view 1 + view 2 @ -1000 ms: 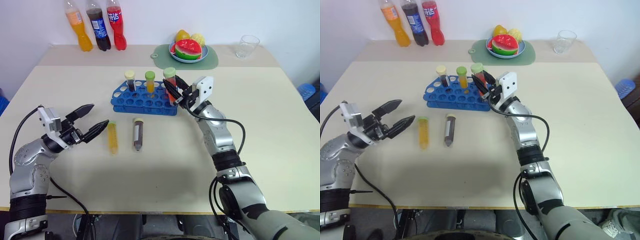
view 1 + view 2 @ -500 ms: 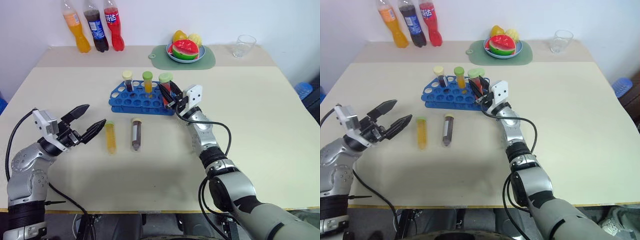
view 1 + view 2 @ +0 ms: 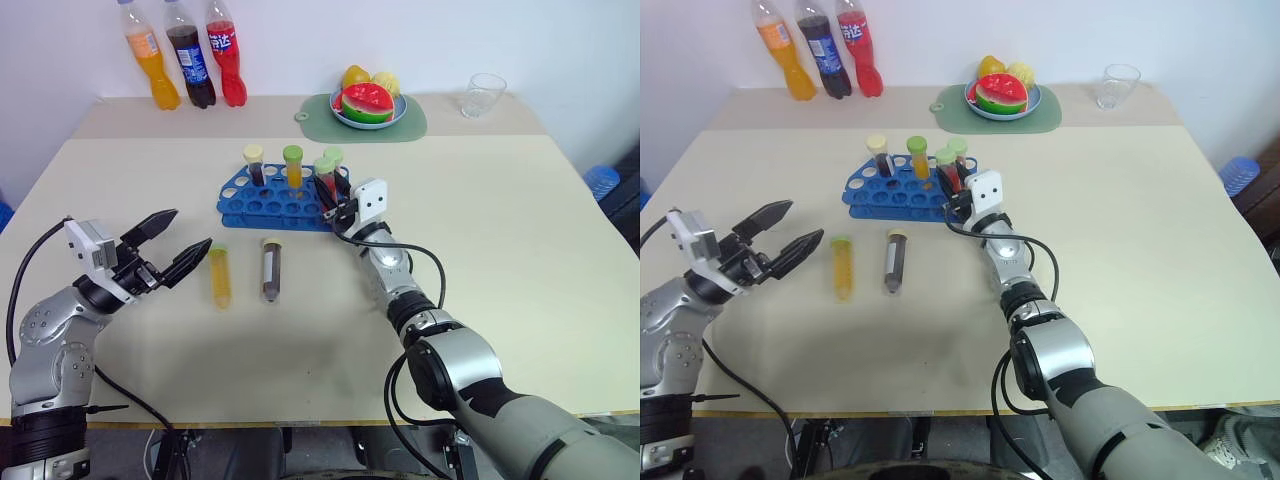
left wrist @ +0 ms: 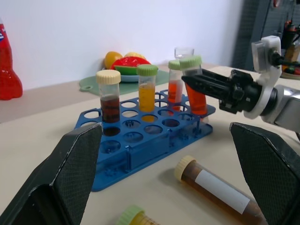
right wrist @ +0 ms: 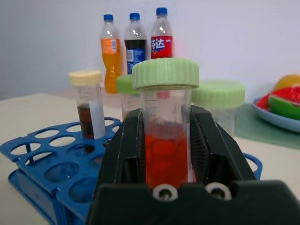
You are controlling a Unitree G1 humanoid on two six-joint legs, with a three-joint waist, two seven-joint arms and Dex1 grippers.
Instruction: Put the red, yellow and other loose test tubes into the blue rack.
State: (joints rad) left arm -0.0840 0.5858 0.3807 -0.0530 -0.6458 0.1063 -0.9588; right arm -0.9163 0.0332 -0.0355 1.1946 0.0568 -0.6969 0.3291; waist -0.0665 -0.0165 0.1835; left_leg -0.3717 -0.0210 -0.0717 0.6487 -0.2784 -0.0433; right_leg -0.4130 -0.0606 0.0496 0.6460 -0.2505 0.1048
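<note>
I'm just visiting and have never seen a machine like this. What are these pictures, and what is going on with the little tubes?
This is a humanoid robot with two arms, each ending in a two-fingered pincer. Two pictures come from cameras in its head, looking down over a table; the other two come from cameras on its wrists.

The right pincer is shut on a red tube with a green cap, holding it at the end of the blue rack. Three tubes already stand in the rack. The left pincer is open and holds nothing.

Two tubes lie loose on the table: a yellow tube and a dark brown tube. At the back are three soda bottles, a plate of fruit on a green mat and a clear glass.
</note>
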